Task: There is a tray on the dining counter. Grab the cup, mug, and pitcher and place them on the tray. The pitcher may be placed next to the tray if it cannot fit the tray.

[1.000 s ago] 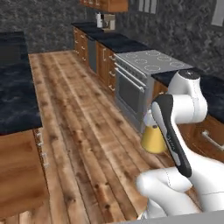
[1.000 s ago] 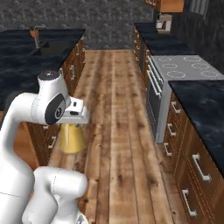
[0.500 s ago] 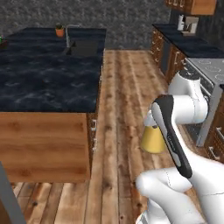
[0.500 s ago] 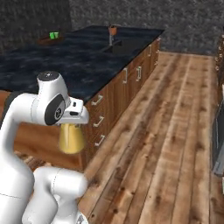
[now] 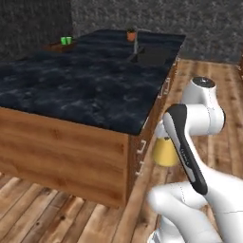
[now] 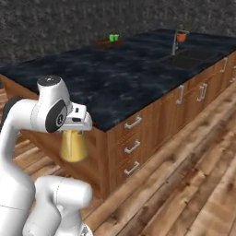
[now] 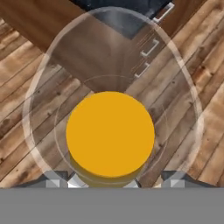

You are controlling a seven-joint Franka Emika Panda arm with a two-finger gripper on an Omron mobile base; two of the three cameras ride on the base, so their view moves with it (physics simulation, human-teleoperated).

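Since a second ago the whole outlook has swung — the stove run has gone and the dining counter (image 5: 90, 90) now fills the base views, so it is the base that turned, not the things. Relative to the arm, the pitcher (image 6: 73, 146) hangs where it did, under the wrist.

The gripper (image 7: 114, 180) holds the pitcher from above, jaws spread wide around it; in the hand view the orange body (image 7: 110, 133) sits centred inside the clear rim. It is carried over the wood floor, just off the near corner of the counter and below the level of its top.

At the far end of the counter the tray (image 6: 107, 43) lies well away from the pitcher, with something bright green (image 5: 66, 41) on it — cup or mug, too small to tell. The sink and faucet (image 6: 175, 43) are at the counter's other far side.

Judged from this, the carry is under way and the set-down is some way off. To do it well: lift the pitcher clear of the counter edge before reaching in, keep it upright, bring the base closer to the tray end, and aim for bare tray beside the green thing, or the counter just beside the tray if it won't fit.
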